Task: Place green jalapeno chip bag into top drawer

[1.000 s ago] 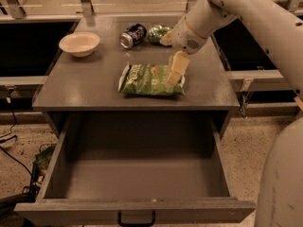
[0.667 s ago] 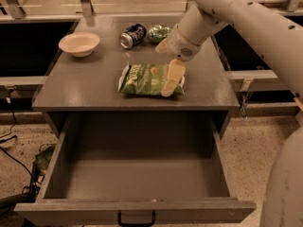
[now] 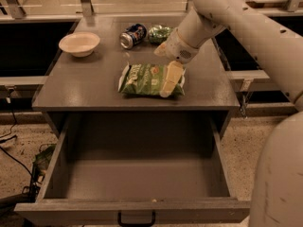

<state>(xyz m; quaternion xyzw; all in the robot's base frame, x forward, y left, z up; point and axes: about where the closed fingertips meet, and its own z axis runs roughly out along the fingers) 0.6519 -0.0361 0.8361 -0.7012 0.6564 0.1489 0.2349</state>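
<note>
The green jalapeno chip bag (image 3: 144,79) lies flat on the cabinet top (image 3: 85,84), near its front edge, white lettering up. My gripper (image 3: 170,79) reaches down from the upper right and rests over the right end of the bag, covering part of it. The top drawer (image 3: 71,211) is pulled fully out below the cabinet top, with nothing lying in it; its black handle (image 3: 136,219) is at the bottom edge of the view.
A white bowl (image 3: 79,43) stands at the back left of the top. A tipped can (image 3: 132,35) and a small shiny green packet (image 3: 160,33) lie at the back, behind the gripper. My arm (image 3: 246,27) fills the right side.
The gripper has come down and slightly left onto the right end of the chip bag. The bag, bowl, can and drawer have not moved.
</note>
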